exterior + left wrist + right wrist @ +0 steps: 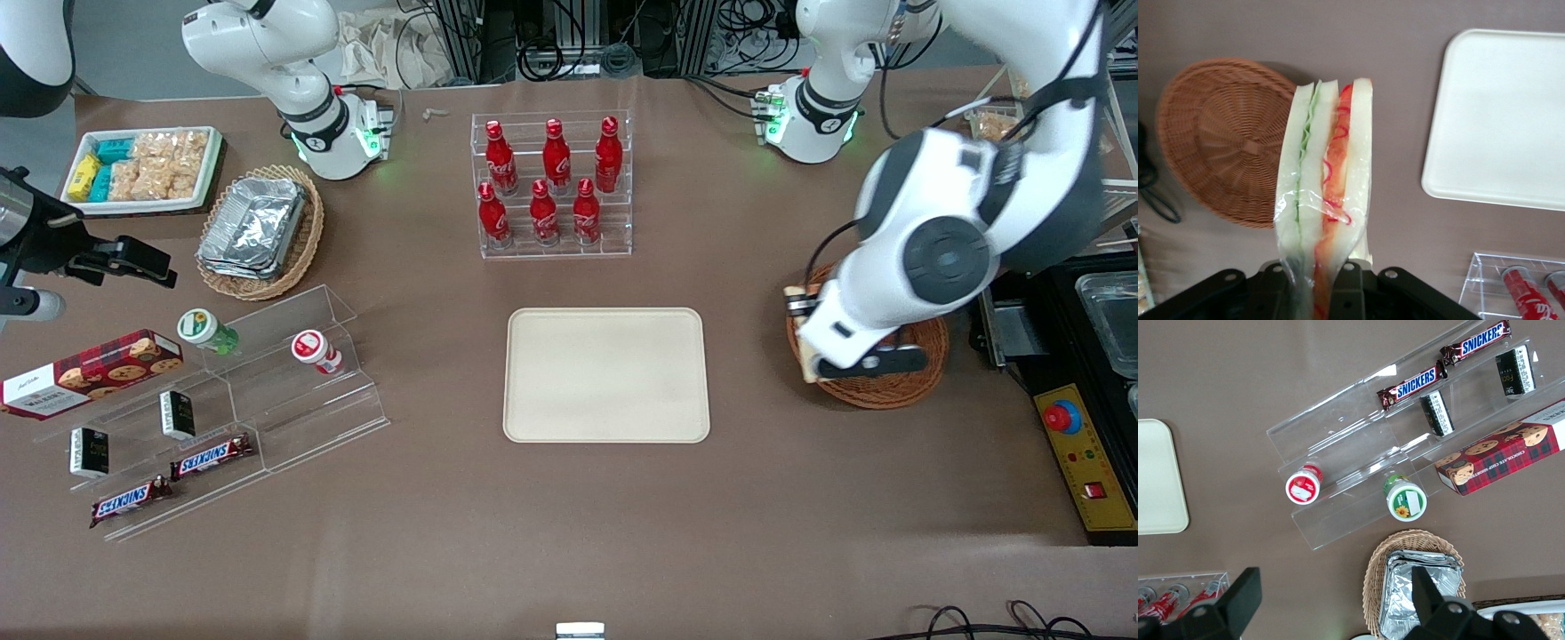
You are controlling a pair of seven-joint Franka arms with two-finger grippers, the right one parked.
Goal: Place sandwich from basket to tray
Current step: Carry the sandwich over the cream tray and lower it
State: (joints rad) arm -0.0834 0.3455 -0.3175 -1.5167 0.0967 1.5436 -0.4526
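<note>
The left gripper (1317, 283) is closed on the wrapped sandwich (1325, 193) and holds it in the air above the table, over the edge of the reddish-brown wicker basket (1218, 140). The basket is toward the working arm's end of the table, and the cream tray (606, 374) lies beside it, well apart

A brown table (569, 524) carries everything. On it lie the cream tray (607, 374) at the middle, the reddish-brown basket (898, 384) toward the working arm's end, a clear rack of red bottles (551, 185) farther from the front camera than the tray, and a stepped acrylic stand (222, 409), a tan wicker basket of foil containers (260, 231) and a white tray of snack packets (142, 169) toward the parked arm's end. The gripper (1317, 283) hangs above the table near the basket, clamping the sandwich (1328, 187).
</note>
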